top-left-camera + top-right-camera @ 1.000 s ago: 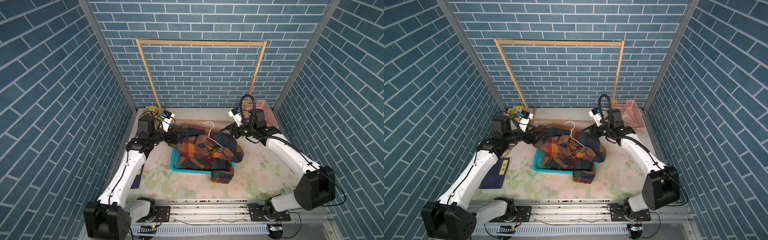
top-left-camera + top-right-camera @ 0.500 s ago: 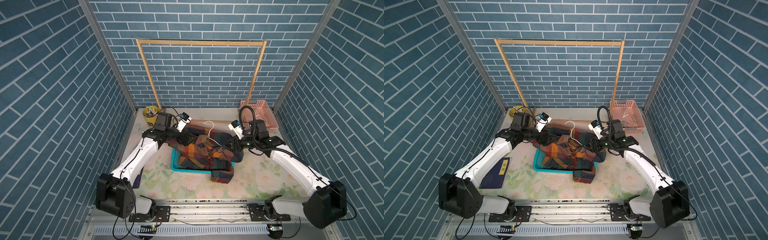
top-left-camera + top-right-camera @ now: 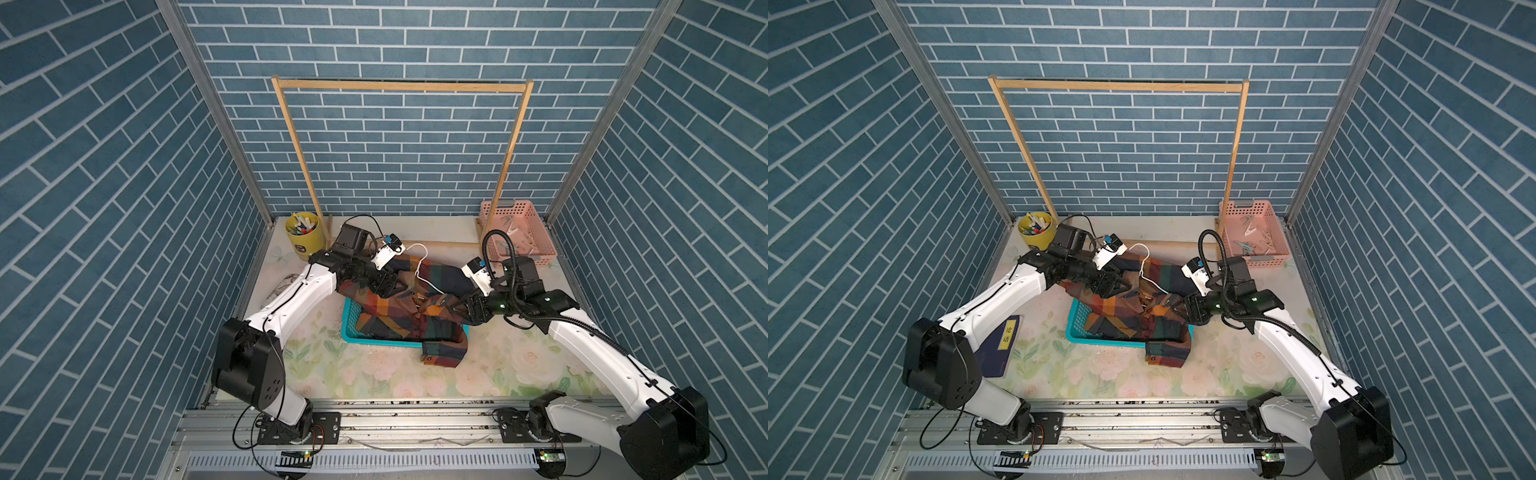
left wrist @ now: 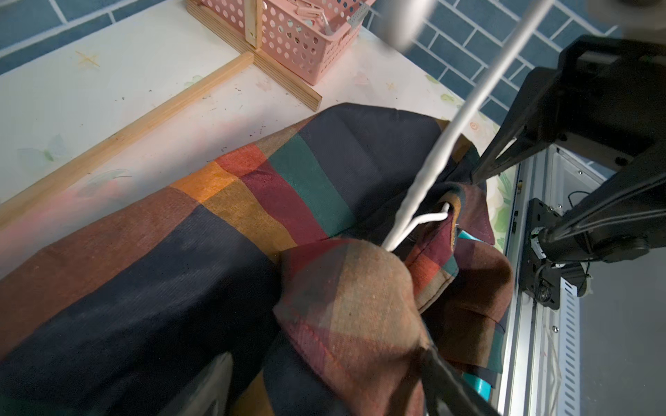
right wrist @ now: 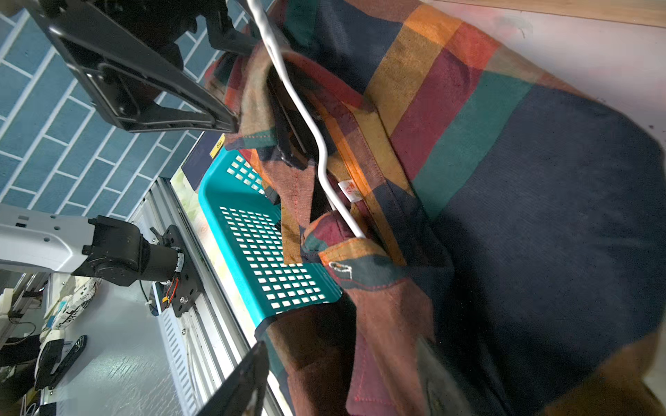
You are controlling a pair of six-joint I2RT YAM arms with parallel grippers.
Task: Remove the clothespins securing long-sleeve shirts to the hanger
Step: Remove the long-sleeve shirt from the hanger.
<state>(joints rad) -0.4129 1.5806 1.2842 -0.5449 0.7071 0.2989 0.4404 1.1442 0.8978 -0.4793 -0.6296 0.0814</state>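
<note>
Top views give me the whole bench, so left to right we go. Far left stands a yellow cup (image 3: 305,241) of pens. Just right of it my left gripper (image 3: 392,286) sits at the left shoulder of the plaid shirt (image 3: 386,316). Its jaws are spread well apart, and one of its fingers (image 5: 173,104) touches the collar cloth. Whether it truly grips that fold I cannot tell.

The shirt lies heaped mid-table, its near part draped into a teal basket (image 5: 259,245), with one cuff spilling past the basket's near right corner onto the floral table (image 3: 374,374). The white wire hanger (image 4: 431,162) runs in through the neck opening, its hook poking out on the far side.

On the right, my right gripper (image 3: 457,308) sits at the shirt's right edge — jaws parted, one tip against the cloth, holding nothing. Far right, pale clothespins (image 3: 1252,232) lie in a pink basket (image 3: 1280,245) beside the wooden rack (image 3: 399,85). Whether any clip sits on the shirt itself, I cannot tell.
</note>
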